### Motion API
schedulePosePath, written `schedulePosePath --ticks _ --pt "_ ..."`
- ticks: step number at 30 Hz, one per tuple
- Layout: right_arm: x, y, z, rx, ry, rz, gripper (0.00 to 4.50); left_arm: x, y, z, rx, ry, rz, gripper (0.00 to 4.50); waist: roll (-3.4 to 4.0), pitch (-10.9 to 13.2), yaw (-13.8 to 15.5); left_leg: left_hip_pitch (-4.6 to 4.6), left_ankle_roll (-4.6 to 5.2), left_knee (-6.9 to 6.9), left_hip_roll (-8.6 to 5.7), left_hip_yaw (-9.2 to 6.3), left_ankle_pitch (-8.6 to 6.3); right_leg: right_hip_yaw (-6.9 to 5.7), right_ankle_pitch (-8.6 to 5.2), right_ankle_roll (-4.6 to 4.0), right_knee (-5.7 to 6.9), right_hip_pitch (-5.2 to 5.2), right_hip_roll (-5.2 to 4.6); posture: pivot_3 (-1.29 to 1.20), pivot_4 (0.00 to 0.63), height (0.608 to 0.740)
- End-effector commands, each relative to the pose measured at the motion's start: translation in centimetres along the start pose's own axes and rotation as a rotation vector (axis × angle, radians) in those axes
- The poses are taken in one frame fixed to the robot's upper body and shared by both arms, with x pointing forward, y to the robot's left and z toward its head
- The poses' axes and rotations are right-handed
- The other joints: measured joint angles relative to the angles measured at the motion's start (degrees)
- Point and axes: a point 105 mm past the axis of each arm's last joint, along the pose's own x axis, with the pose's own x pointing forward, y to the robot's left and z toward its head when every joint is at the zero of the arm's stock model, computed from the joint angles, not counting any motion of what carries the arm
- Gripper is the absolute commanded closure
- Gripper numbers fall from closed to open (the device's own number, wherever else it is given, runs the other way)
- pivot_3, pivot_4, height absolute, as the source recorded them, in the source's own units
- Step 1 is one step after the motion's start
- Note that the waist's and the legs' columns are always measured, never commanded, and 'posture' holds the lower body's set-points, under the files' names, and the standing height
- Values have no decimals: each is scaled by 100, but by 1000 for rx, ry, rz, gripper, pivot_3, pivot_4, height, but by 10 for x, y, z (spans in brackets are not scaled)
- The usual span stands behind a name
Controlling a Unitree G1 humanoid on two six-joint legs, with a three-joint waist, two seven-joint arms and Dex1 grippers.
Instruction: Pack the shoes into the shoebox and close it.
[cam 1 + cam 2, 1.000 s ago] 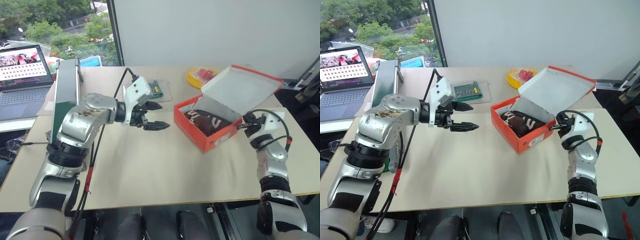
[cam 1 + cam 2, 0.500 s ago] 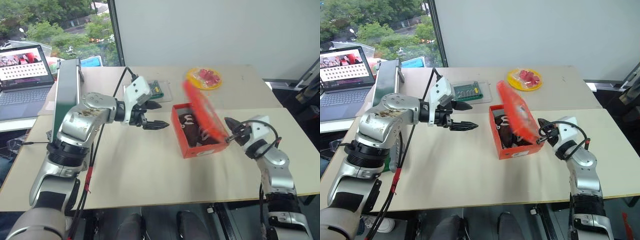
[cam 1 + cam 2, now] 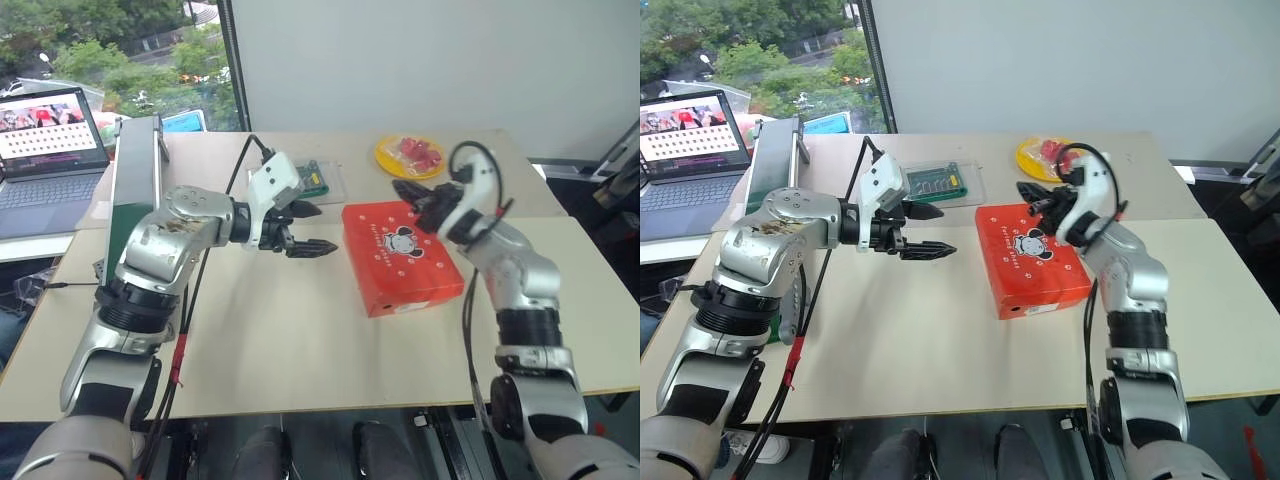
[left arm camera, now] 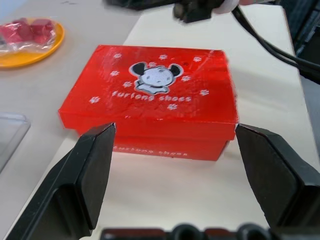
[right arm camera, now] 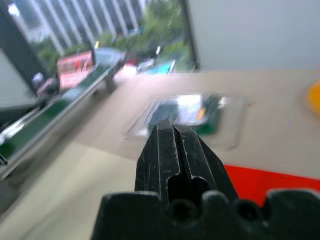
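Note:
The orange-red shoebox (image 3: 400, 258) lies shut on the table, its lid with the cartoon figure facing up. The shoes are hidden inside it. My right gripper (image 3: 402, 188) is shut and empty, hovering level just over the box's far edge and pointing left. My left gripper (image 3: 315, 228) stands open a little to the left of the box, holding nothing. In the left wrist view the box (image 4: 150, 100) sits between and beyond the two spread fingers (image 4: 92, 170). The right wrist view shows the closed fingers (image 5: 172, 150) above a strip of the red lid (image 5: 270, 180).
A yellow plate (image 3: 410, 153) with red pieces in a bag sits behind the box. A clear tray with a green board (image 3: 318, 180) lies behind my left gripper. A low conveyor with a green belt and a laptop (image 3: 45, 130) stand at the far left.
The lid has swung down and the box is now closed, turned a little on the table. My right gripper swept left and up from the box's right side to its far edge. The left arm kept still.

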Motion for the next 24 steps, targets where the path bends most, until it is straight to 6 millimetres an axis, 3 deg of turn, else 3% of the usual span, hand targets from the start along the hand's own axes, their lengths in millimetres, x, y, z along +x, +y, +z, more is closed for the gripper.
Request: schedulePosePath --ticks 1,9,14,17,19,21,22,24 --pt "10 -4 -31 -26 158 -7 4483 -11 3 9 35 -39 59 424 0 0 34 -4 0 1 -2 3 0 1 0 1 -2 -3 -2 0 150 740" --pt "7 -9 -32 -38 115 -24 4483 -22 14 3 -7 -74 174 424 2 2 66 -8 -1 6 -2 1 1 -1 3 4 0 -5 -4 0 150 740" --pt "-11 2 16 -87 -38 32 3083 -20 20 0 -25 -98 213 424 5 5 74 -9 -2 4 -2 0 1 -1 3 4 0 -8 -4 0 150 740" --pt "-49 -8 44 -254 -28 -23 2041 -16 15 -4 -58 -148 204 424 9 8 129 -11 0 5 -5 -2 0 -3 3 5 0 -7 -9 0 150 740" --pt "-74 -19 48 -316 8 -87 1159 -10 11 -8 -60 -165 197 424 8 8 167 -12 3 4 -4 -4 -2 -8 3 5 -8 -4 -8 0 150 740" --pt "-90 -29 47 -346 38 -139 669 -7 6 -11 -52 -175 184 424 6 8 189 -12 4 4 -3 -4 -3 -10 3 5 -15 1 -7 0 150 740" --pt "-102 -35 46 -353 54 -178 149 -4 4 -12 -43 -180 180 424 6 9 191 -12 5 5 -3 -2 -4 -10 3 5 -17 2 -7 0 150 740" --pt "-126 -48 45 -354 71 -262 35 0 0 -14 -45 -208 172 424 6 9 190 -8 6 6 -5 3 -4 -5 3 4 -21 4 -7 0 150 740"
